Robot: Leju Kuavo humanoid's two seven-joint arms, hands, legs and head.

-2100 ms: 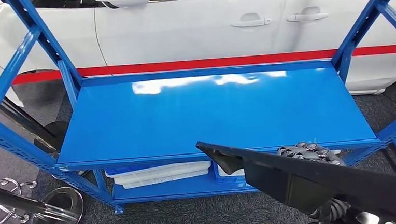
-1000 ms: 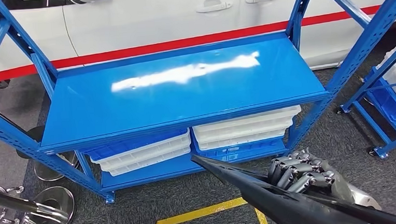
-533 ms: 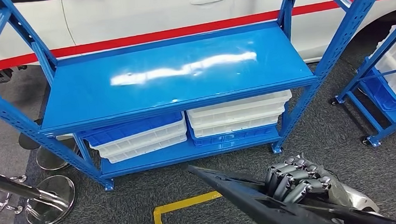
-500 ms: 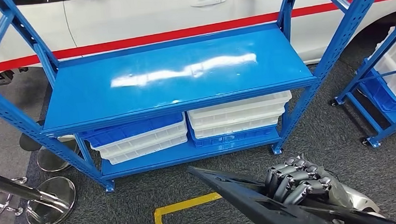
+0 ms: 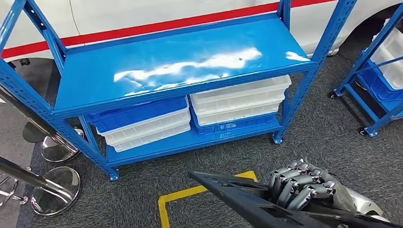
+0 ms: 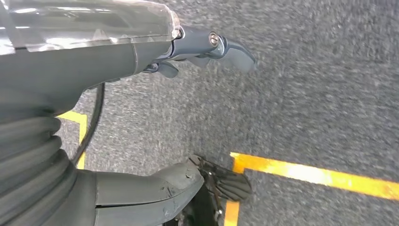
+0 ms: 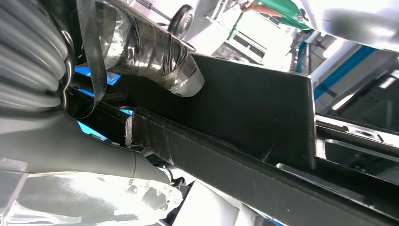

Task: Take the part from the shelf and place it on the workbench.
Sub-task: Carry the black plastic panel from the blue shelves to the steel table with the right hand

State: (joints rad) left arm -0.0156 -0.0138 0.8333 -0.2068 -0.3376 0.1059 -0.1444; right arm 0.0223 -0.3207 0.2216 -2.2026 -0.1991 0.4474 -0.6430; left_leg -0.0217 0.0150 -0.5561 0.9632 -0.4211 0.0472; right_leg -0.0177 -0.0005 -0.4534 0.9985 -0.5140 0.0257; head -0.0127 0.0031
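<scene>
Backing off from the blue shelf (image 5: 175, 68), camera now sees more floor before it, right hand (image 5: 299, 187) gripping the black part (image 5: 247, 201) low, left hand (image 6: 207, 44) loose, empty; carry to workbench pending.

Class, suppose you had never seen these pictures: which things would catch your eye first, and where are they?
First, the long black plastic part jutting across the bottom of the head view, gripped by the robot's right hand. Behind it stands the bright blue metal shelf rack, its top shelf bare and glossy, with stacked white and blue plastic trays on the lower shelf. A white car with a red stripe is parked behind.
</scene>
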